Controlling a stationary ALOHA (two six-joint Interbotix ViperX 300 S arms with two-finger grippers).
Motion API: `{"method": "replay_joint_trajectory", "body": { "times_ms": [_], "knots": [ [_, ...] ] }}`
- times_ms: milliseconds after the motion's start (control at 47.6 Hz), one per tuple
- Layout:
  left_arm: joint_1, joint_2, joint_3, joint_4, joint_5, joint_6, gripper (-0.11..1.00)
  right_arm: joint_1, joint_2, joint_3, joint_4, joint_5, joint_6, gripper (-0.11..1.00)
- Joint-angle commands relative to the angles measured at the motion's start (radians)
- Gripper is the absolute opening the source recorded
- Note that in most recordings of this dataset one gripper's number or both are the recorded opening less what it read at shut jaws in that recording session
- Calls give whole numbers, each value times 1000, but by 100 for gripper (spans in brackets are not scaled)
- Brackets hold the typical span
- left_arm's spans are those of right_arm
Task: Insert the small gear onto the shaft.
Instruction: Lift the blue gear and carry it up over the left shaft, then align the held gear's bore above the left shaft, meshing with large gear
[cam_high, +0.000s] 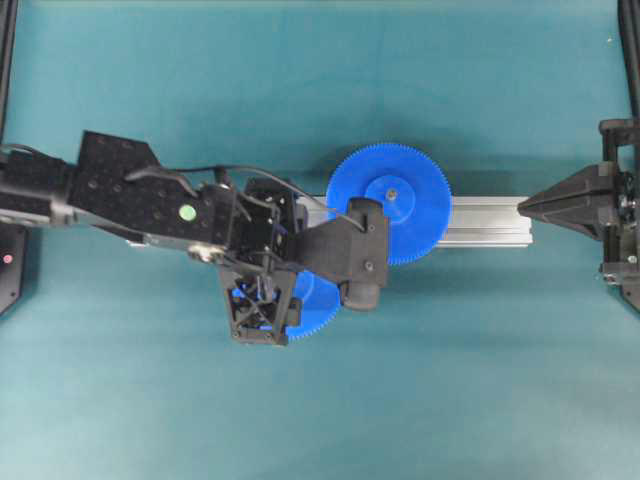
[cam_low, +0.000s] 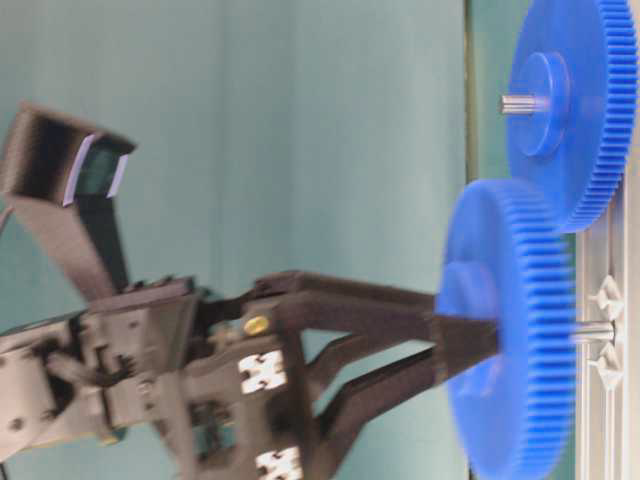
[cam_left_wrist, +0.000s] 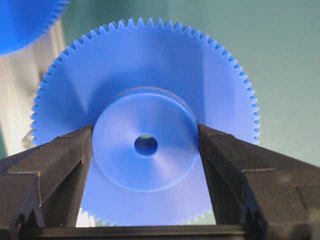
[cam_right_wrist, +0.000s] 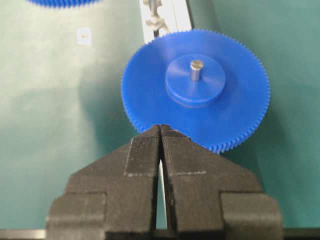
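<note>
My left gripper (cam_left_wrist: 145, 145) is shut on the small gear (cam_left_wrist: 150, 65), its two black fingers (cam_left_wrist: 60, 160) pressed against either side of the raised round hub. The centre hole shows no pin in it. At table level the small gear (cam_low: 510, 240) hangs face-on to the rail, and the silvery shaft (cam_low: 592, 330) pokes out just behind it between two shiny diamond pieces. Overhead, the small gear (cam_high: 318, 305) peeks from under the left arm. My right gripper (cam_right_wrist: 160, 127) is shut and empty, near the rail's right end (cam_high: 530, 205).
The wider blue gear (cam_high: 390, 205) sits on the aluminium rail (cam_high: 485, 222) with a metal pin (cam_right_wrist: 196, 67) through its hub, close beside the held gear. Teal matting covers the table. Black frame posts stand at the far left and right edges.
</note>
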Motion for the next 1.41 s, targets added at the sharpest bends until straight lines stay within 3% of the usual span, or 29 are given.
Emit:
{"method": "replay_joint_trajectory", "body": {
  "times_ms": [0, 693, 1050, 1386],
  "knots": [
    [14, -61, -32, 6, 20, 8, 69, -2, 5, -12, 2, -9, 9, 5],
    [132, -120, -49, 8, 49, 153, 69, -2, 5, -11, 2, -9, 9, 5],
    [143, -114, -28, 8, 38, 156, 69, -2, 5, -8, 2, -9, 28, 5],
    [156, -115, 61, 8, -60, 156, 69, -2, 5, -8, 2, -9, 28, 5]
  ]
}}
